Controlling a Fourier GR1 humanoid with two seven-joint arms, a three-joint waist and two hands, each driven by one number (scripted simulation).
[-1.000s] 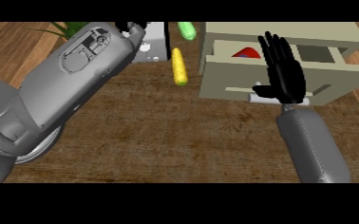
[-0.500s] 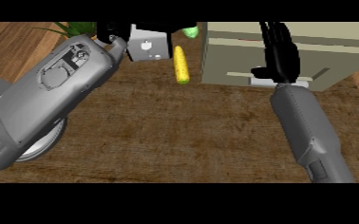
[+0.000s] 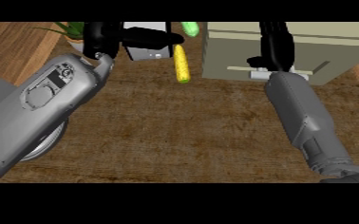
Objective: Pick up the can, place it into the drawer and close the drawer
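On the far right of the brown wooden tabletop (image 3: 182, 133) stands a pale beige box-shaped drawer unit (image 3: 280, 52). Its front looks flat and closed, with a thin light handle bar (image 3: 242, 69) low on the front. The black right hand (image 3: 277, 45) lies against the front of that drawer unit, just above the handle. Its fingers look straight and pressed together, pointing away to the far side. The grey right forearm (image 3: 305, 118) comes in from the near right corner.

The can cannot be seen anywhere. It may be inside the closed drawer, but that cannot be told.

On the far left, the black left hand (image 3: 144, 37) is up by a small grey and white box (image 3: 151, 52). Its fingers stretch out to the right across the top of the box. They do not hold the box. The big grey left forearm (image 3: 49, 95) fills the near left side.

Between the box and the drawer unit lies a long yellow corn cob (image 3: 182, 64), pointing near to far. Just beyond it is a small light green thing (image 3: 189, 28). A green leafy plant (image 3: 69, 28) peeks out at the far left edge.
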